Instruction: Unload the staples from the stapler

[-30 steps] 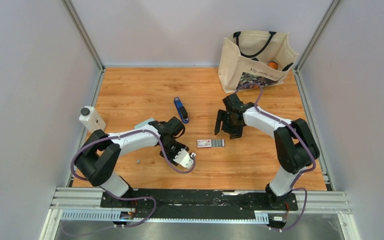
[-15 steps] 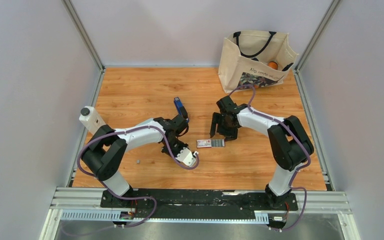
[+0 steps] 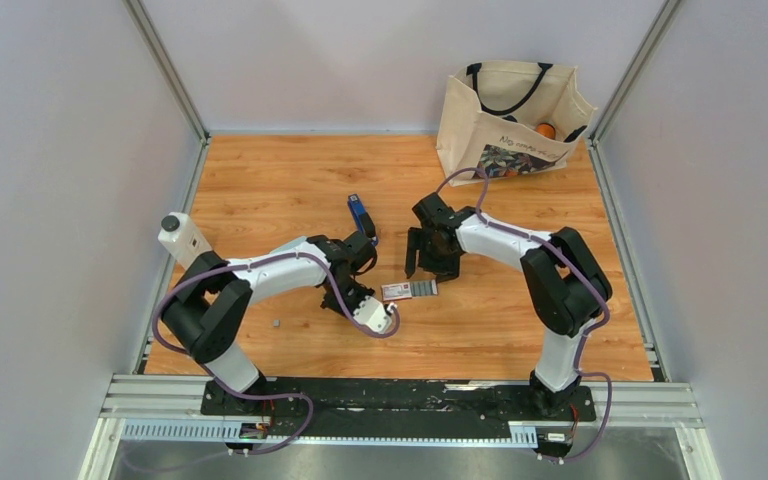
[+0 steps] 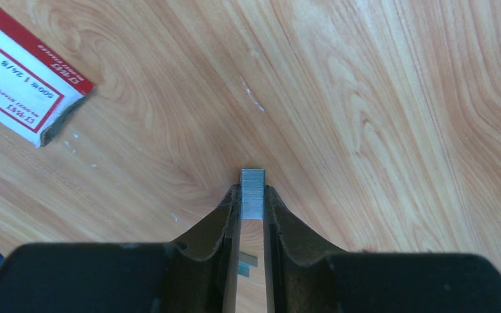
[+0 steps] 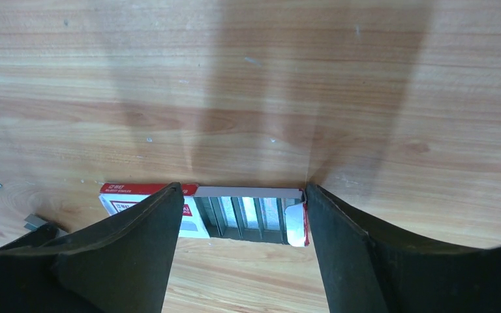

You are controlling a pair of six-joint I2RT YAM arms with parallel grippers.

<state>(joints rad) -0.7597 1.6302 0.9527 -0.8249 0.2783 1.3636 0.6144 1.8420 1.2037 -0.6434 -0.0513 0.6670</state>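
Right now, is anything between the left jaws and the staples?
Nothing visible. A strip of staples already sits between the jaws of the left gripper, touching both; the red-and-white carton lies apart from them.

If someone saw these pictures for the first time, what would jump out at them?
Probably the short strip of staples pinched in the left gripper, in the middle of its wrist view. Then the right gripper, wide open astride the red-and-white carton with its staple tray slid out. The blue stapler lies farther back; a tote bag stands in the far right corner.
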